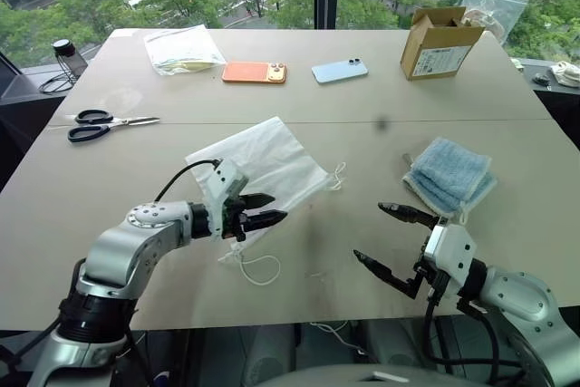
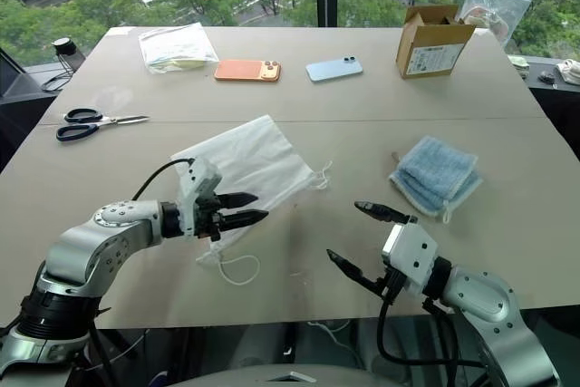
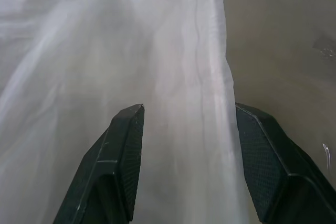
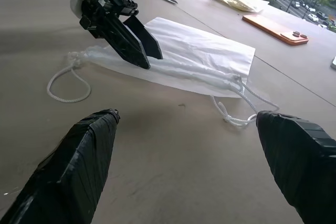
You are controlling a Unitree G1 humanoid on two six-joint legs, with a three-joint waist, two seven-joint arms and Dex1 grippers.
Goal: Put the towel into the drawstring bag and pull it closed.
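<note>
- On the tan table (image 1: pixel 299 79), near its front middle, the drawstring bag (image 1: pixel 267 159) lies flat, white and slightly see-through; cord loops trail from both ends of its near edge, one at (image 1: pixel 261 269).
- Left gripper (image 1: pixel 268 208) sits low over the bag's near edge, pointing toward the robot's right. Fingers are partly apart; in the left wrist view the fabric shows between and beyond them, with nothing pinched. Whether the tips touch the cloth cannot be told.
- Right gripper (image 1: pixel 376 235) hovers above bare table to the right of the bag, jaws spread wide and empty.
- Towel (image 1: pixel 450 175), light blue and folded, rests well apart from the bag on the right side, just beyond the right gripper.
- Far side: scissors (image 1: pixel 107 124), orange phone (image 1: pixel 255 72), blue phone (image 1: pixel 340 71), cardboard box (image 1: pixel 439 43), clear plastic bag (image 1: pixel 184 49).
</note>
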